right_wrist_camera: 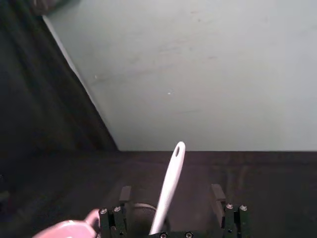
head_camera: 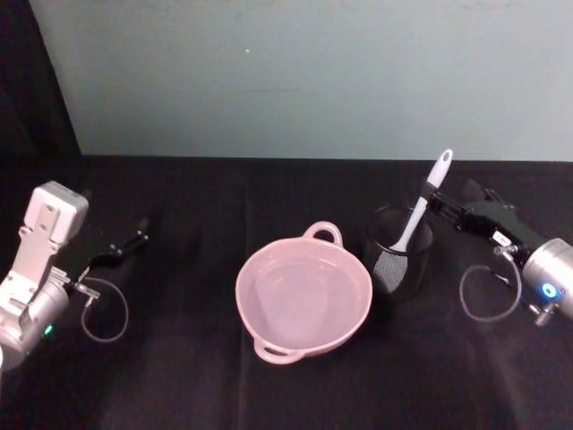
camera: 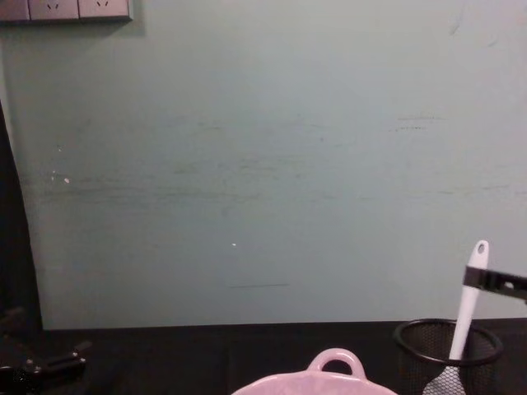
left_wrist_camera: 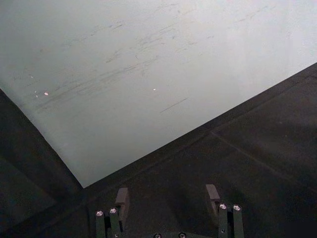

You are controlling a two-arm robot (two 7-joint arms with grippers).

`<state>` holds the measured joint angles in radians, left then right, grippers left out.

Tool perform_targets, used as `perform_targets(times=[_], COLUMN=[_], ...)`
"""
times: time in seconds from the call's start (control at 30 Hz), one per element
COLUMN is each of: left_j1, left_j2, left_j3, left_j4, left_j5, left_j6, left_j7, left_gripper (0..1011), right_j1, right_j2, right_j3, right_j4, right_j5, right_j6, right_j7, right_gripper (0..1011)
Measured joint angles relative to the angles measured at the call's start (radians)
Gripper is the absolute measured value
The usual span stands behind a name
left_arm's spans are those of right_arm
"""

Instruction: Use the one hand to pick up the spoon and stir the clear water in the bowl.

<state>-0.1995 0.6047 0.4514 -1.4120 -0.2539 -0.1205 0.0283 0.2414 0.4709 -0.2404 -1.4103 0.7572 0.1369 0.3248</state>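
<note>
Between right end effector [right_wrist_camera: 170, 192] fingers [right_wrist_camera: 216, 192] stands the spoon [right_wrist_camera: 173, 166].

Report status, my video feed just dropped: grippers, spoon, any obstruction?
Right gripper open, astride spoon handle. Spoon leaning in mesh cup, right of bowl. Left gripper open, parked left. Nothing blocking.

I am holding my left arm [head_camera: 36, 269] low at the left side of the table, its silver wrist pointing forward and inward; my left tool [head_camera: 134, 240] is hovering close over the table, its fingers [left_wrist_camera: 122, 196] standing well apart. I am reaching my right arm [head_camera: 548, 279] in from the right side, its wrist angling toward the middle and away from me; my right tool [head_camera: 448, 202] is hanging higher than the left one, its fingers [right_wrist_camera: 216, 192] spread wide. A grey cable [head_camera: 488, 300] is looping under the right wrist.
</note>
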Motion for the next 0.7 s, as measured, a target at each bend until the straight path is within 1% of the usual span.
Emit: perform_targets(times=[0.03, 0.07, 0.1, 0.13, 0.2, 0.23, 0.3, 0.33, 0.4, 0.43, 0.5, 0.53, 0.57, 0.7], left_j1=[0.000, 0.000, 0.000, 0.000, 0.000, 0.000, 0.000, 0.000, 0.000, 0.000, 0.000, 0.000, 0.000, 0.000], left_j2=[0.000, 0.000, 0.000, 0.000, 0.000, 0.000, 0.000, 0.000, 0.000, 0.000, 0.000, 0.000, 0.000, 0.000], left_j3=[0.000, 0.000, 0.000, 0.000, 0.000, 0.000, 0.000, 0.000, 0.000, 0.000, 0.000, 0.000, 0.000, 0.000], left_j4=[0.000, 0.000, 0.000, 0.000, 0.000, 0.000, 0.000, 0.000, 0.000, 0.000, 0.000, 0.000, 0.000, 0.000], left_j5=[0.000, 0.000, 0.000, 0.000, 0.000, 0.000, 0.000, 0.000, 0.000, 0.000, 0.000, 0.000, 0.000, 0.000], left_j6=[0.000, 0.000, 0.000, 0.000, 0.000, 0.000, 0.000, 0.000, 0.000, 0.000, 0.000, 0.000, 0.000, 0.000], left_j7=[0.000, 0.000, 0.000, 0.000, 0.000, 0.000, 0.000, 0.000, 0.000, 0.000, 0.000, 0.000, 0.000, 0.000], left_gripper=[1005, 1005, 1005, 1005, 1005, 1005, 1005, 1005, 1005, 1005, 1005, 1005, 1005, 1005], right_j1=[0.000, 0.015, 0.021, 0.036, 0.051, 0.064, 0.076, 0.085, 0.093, 0.098, 0.102, 0.102, 0.105, 0.111], right_j2=[0.000, -0.015, -0.020, -0.032, -0.043, -0.053, -0.062, -0.070, -0.076, -0.080, -0.083, -0.083, -0.085, -0.085], right_j3=[0.000, 0.007, 0.010, 0.015, 0.021, 0.027, 0.033, 0.039, 0.044, 0.048, 0.050, 0.050, 0.051, 0.046], right_j4=[0.000, 0.018, 0.026, 0.045, 0.065, 0.086, 0.106, 0.123, 0.136, 0.147, 0.156, 0.156, 0.166, 0.185], right_j5=[0.000, 0.036, 0.053, 0.091, 0.127, 0.160, 0.194, 0.221, 0.247, 0.269, 0.285, 0.285, 0.302, 0.320], right_j6=[0.000, 0.023, 0.034, 0.059, 0.083, 0.105, 0.126, 0.143, 0.157, 0.168, 0.175, 0.175, 0.178, 0.175], right_j7=[0.000, 0.016, 0.022, 0.035, 0.047, 0.057, 0.067, 0.075, 0.083, 0.089, 0.095, 0.095, 0.104, 0.131], right_gripper=[1003, 1003, 1003, 1003, 1003, 1003, 1003, 1003, 1003, 1003, 1003, 1003, 1003, 1003])
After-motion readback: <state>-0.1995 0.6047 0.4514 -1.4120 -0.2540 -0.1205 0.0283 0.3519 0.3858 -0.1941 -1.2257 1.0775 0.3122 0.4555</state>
